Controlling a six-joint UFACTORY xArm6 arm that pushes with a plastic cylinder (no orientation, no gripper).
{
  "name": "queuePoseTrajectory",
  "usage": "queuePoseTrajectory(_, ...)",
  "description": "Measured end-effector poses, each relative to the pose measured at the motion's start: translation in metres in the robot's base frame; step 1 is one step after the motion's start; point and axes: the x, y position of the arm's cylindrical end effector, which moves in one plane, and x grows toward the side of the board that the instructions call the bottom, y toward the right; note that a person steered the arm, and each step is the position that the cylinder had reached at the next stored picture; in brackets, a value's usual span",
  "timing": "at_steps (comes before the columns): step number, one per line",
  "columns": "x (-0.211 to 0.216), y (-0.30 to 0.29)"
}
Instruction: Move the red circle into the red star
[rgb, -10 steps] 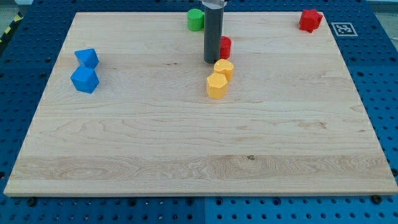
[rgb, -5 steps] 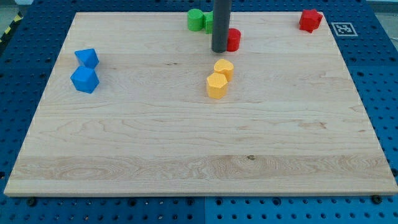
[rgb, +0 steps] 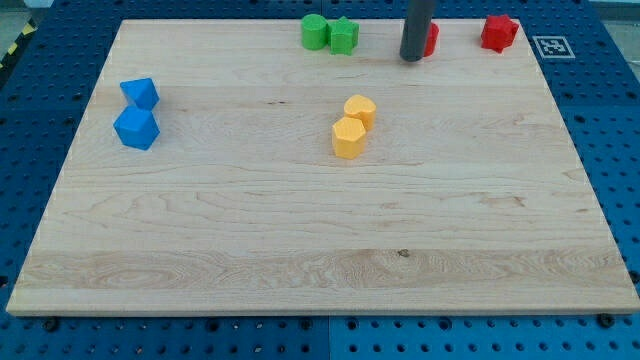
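Observation:
The red circle (rgb: 431, 38) sits near the view's top edge of the board, mostly hidden behind the dark rod. My tip (rgb: 412, 58) touches its left side. The red star (rgb: 498, 32) lies at the view's top right, a short gap to the right of the red circle.
A green circle (rgb: 315, 31) and a green block (rgb: 343, 36) sit side by side at the view's top, left of the rod. Two yellow blocks (rgb: 353, 125) touch near the middle. Two blue blocks (rgb: 137, 111) lie at the left. The wooden board (rgb: 320, 230) ends just above the red blocks.
My tip has moved right and toward the view's top, pushing the red circle closer to the red star. The green block is now uncovered.

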Motion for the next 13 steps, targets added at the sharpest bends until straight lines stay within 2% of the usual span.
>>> queuePoseTrajectory(2,-0.003,-0.025)
queuePoseTrajectory(4,-0.033,-0.028)
queuePoseTrajectory(9,-0.033,0.054)
queuePoseTrajectory(10,-0.033,0.051)
queuePoseTrajectory(11,-0.016,0.04)
queuePoseTrajectory(13,0.09,0.018)
